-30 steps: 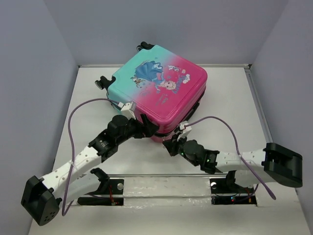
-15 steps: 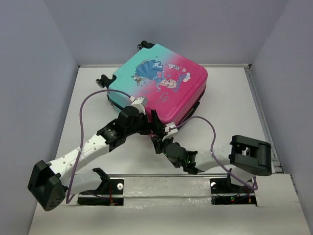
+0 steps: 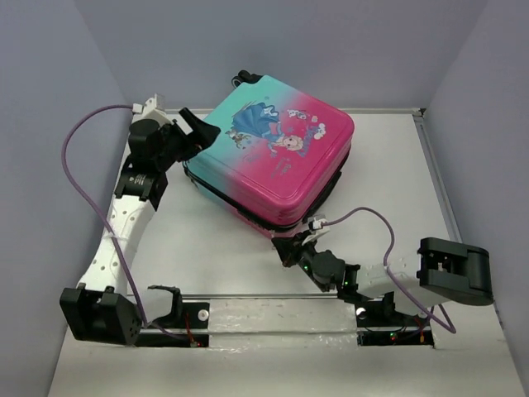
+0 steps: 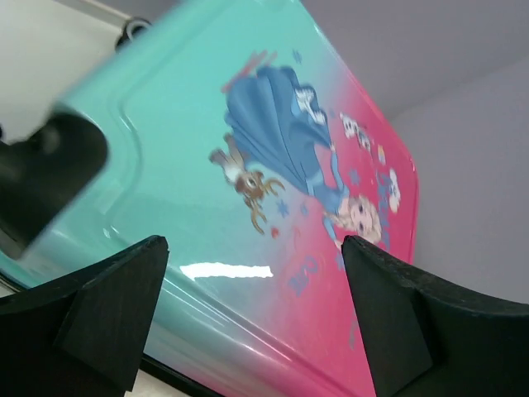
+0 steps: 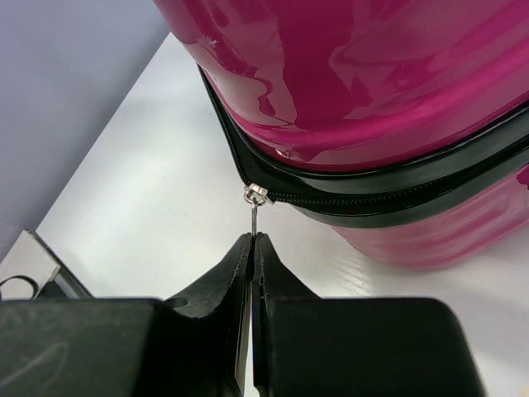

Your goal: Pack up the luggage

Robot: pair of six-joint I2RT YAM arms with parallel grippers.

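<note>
The luggage point(image 3: 277, 157) lies flat and closed on the table, teal at the left, pink at the right, princess print up. My right gripper point(image 3: 287, 246) is shut on the metal zipper pull point(image 5: 254, 213) at the near pink corner, on the black zipper band point(image 5: 388, 192). My left gripper point(image 3: 197, 131) is open at the teal far-left corner, above the lid point(image 4: 248, 165), its fingers point(image 4: 107, 306) apart and empty. A black wheel point(image 3: 241, 78) shows at the back.
Grey walls enclose the white table point(image 3: 397, 182) on three sides. A metal rail point(image 3: 273, 308) with the arm bases runs along the near edge. Purple cables point(image 3: 83, 149) loop beside each arm.
My left arm has swung from the case's near side up to its far-left teal corner. My right gripper stays at the near corner, and its arm keeps much the same pose.
</note>
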